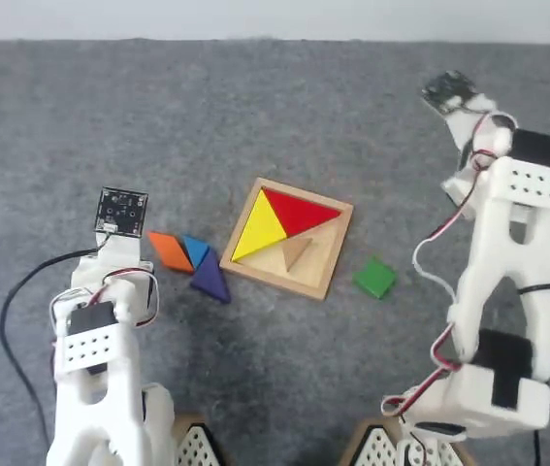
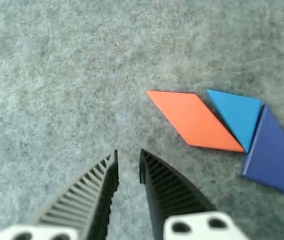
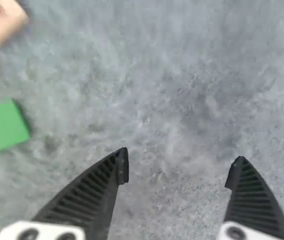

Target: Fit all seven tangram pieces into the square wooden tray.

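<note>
Overhead, yellow triangle (image 1: 258, 228) and red triangle (image 1: 299, 212) lie in tray (image 1: 273, 281); left pincer (image 2: 128, 162) slightly parted, right pincer (image 3: 182, 167) gaping, both empty.

No text, number, label or sign is readable anywhere. The wooden tray (image 1: 275, 279) is plain. So are the orange piece (image 2: 194, 120) just ahead of my left gripper (image 2: 128, 151) and the green piece (image 3: 1, 125) ahead and to one side of my right gripper (image 3: 182, 155).
</note>
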You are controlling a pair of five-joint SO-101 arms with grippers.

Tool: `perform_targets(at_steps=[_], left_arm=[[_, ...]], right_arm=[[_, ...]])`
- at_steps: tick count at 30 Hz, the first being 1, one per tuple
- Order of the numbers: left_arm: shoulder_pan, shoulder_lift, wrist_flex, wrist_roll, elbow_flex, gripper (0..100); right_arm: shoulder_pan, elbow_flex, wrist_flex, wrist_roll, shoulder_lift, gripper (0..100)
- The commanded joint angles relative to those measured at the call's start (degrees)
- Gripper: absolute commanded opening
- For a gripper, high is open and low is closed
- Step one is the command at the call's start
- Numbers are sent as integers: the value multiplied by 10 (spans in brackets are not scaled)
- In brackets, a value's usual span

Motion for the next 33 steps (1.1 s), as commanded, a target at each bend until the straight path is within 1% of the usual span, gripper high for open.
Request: perform_targets(at_steps=[1,3,4,6,9,14,18,22,25,29,31,33], left_arm=[[-3,-15,-11,-9,-6,77],[-3,-15,-11,-9,-5,77],[-3,-15,-11,-9,-5,77],[-3,-15,-11,-9,-5,77],[-3,-15,-11,-9,-5,77],[-3,-15,-11,-9,-5,77],[-4,-15,-11,-9,-5,77],[-4,-15,-12,-9,-5,77],[-4,-15,-12,-9,-5,77],[-4,-15,-12,-9,-5,77],[-4,-15,-12,-9,-5,77],[-3,-15,-12,-9,-5,77]], right_arm=[[-65,-52,41,-54,-52,206],[-101,-50,42,-80,-44,56],[-116,-50,36,-98,-33,0],[-137,-47,20,-140,-2,46],[-175,-44,6,-182,60,46],[-244,-49,-10,-181,153,43],[-275,-52,-58,-182,200,43],[-302,-52,-76,-180,211,43],[-304,-54,-101,-178,210,43],[-237,-135,-95,-179,181,44],[-208,-186,-70,-178,163,46],[-202,-229,-27,-178,150,47]])
